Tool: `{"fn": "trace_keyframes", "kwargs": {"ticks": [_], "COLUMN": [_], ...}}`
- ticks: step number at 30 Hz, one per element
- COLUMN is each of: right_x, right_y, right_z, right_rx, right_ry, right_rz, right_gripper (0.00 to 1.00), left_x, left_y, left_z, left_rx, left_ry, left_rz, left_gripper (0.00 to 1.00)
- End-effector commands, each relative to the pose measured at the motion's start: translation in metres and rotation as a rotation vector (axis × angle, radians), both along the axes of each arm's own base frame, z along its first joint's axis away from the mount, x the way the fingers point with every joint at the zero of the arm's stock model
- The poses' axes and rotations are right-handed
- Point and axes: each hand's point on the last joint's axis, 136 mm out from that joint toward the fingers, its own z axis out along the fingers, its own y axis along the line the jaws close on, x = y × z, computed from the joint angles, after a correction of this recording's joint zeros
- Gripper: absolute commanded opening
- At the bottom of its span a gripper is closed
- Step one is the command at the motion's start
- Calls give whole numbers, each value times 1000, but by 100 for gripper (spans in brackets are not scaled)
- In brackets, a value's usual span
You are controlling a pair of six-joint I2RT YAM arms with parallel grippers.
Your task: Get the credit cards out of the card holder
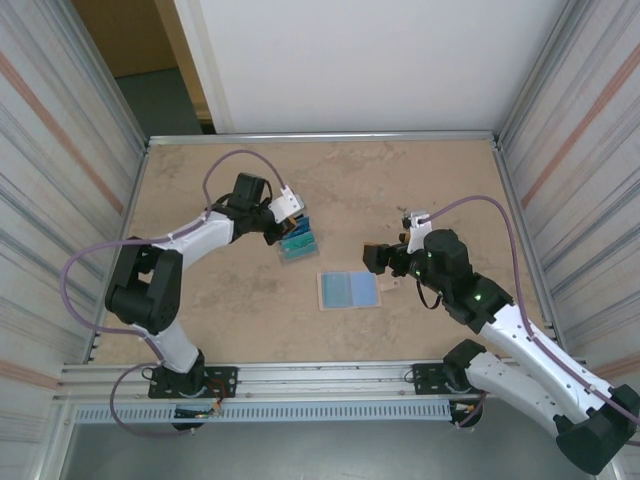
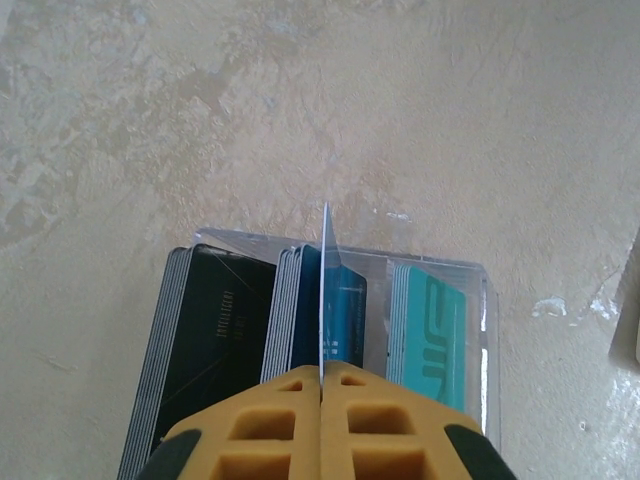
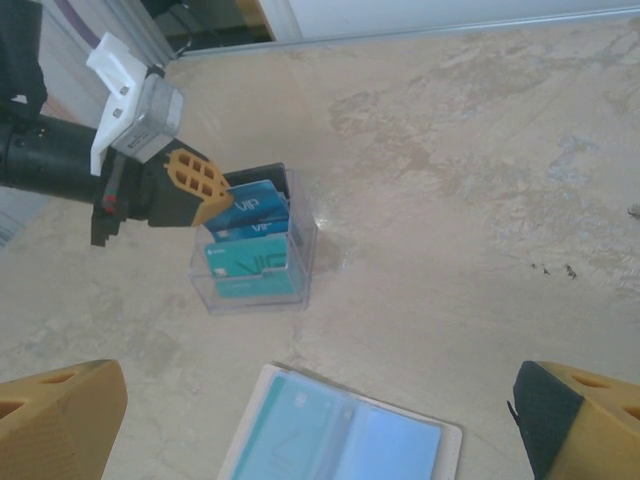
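Overhead, the holder (image 1: 349, 290) lies open and flat on the table (image 1: 200, 180), pale-blue faces up. Its long axis runs left to right, nearly along the near edge, and its tan tab (image 1: 390, 285) points right. The right gripper (image 1: 380, 260) hangs just beside the holder's far right corner with its jaws spread wide. The left gripper (image 1: 290, 228) is well apart from the holder, up and to the left, at a clear box (image 1: 298, 245). From the left wrist, the fingers (image 2: 280, 420) are pressed together on a thin card (image 2: 325, 290) seen edge-on, upright above the middle of three stacks in the box (image 2: 440, 268): black (image 2: 205, 330), blue (image 2: 345, 310) and teal (image 2: 430, 330). From the right wrist, the holder (image 3: 400, 450) sits at the lower edge between the two spread fingers (image 3: 55, 425), touching neither. Its spine runs away from the camera, and a teal card shows in its left face. Beyond it, the left gripper (image 3: 205, 190) pinches its card over the box (image 3: 255, 290).
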Motion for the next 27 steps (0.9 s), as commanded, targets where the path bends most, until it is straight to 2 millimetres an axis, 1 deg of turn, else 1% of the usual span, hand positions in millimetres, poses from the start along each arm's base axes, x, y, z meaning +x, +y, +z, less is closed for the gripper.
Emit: {"fn": "trace_keyframes", "kwargs": {"ticks": [1,7,8,10,11,14,16,19,23,25,26,27], "right_x": [0,-1,-1,-1,-1,0,1,3,8,9,10,11], "right_y": [-6,-5,-6,-5,-4,-3,-2,0,3,6,7,9], "right_z": [0,0,-1,-2,-3,-6,-8,-14,-21,-27,-30,-31], "right_rx": [21,24,23,24,24,15,4,-21,-74,-111,-130,-143], "right_ry": [6,11,14,21,25,39,52,73,89,100,106,110], "right_rz": [-31,-28,-31,-29,-27,-24,-25,-33,-61,-71,-76,-81], "right_gripper": [99,99,99,99,99,99,99,99,99,99,99,99], "left_x": [5,7,8,7,6,5,4,2,-6,-10,-13,-16], "left_y": [5,11,11,11,10,9,8,8,8,9,10,11], "left_z": [-2,0,1,1,2,7,13,25,49,61,68,72], "left_rx": [22,34,35,34,30,15,3,-16,-71,-106,-125,-141], "left_ry": [0,-4,-5,0,2,1,-8,-25,-65,-89,-102,-108], "left_rz": [-1,33,37,40,37,36,35,40,50,66,76,88], "left_gripper": [0,5,8,16,21,24,28,28,33,40,41,45]}}
